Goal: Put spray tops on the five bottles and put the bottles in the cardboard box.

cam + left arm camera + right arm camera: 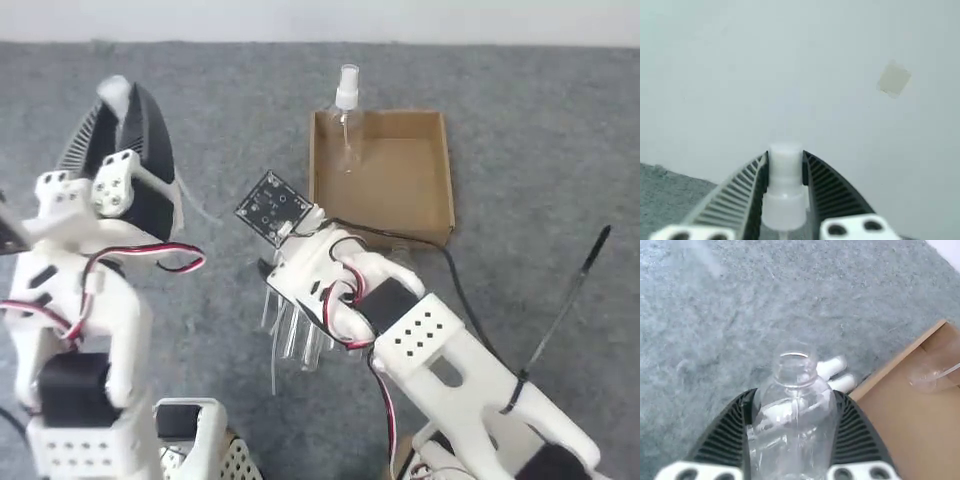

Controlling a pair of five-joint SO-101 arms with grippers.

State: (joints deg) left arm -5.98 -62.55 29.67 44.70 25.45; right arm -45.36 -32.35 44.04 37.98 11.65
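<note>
Capping step in hand — left gripper (785, 154) clamps a white spray top (785, 192) raised at far left, right gripper (794, 394) grips an open-necked clear bottle (795, 430) just near-left of the cardboard box (400, 185) — next, I'd say, top must line up over that neck.

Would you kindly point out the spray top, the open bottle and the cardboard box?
spray top (785, 182), left wrist view, on its white head.
open bottle (792, 405), right wrist view, on its clear shoulder.
cardboard box (400, 185), high view, on its floor.
</note>
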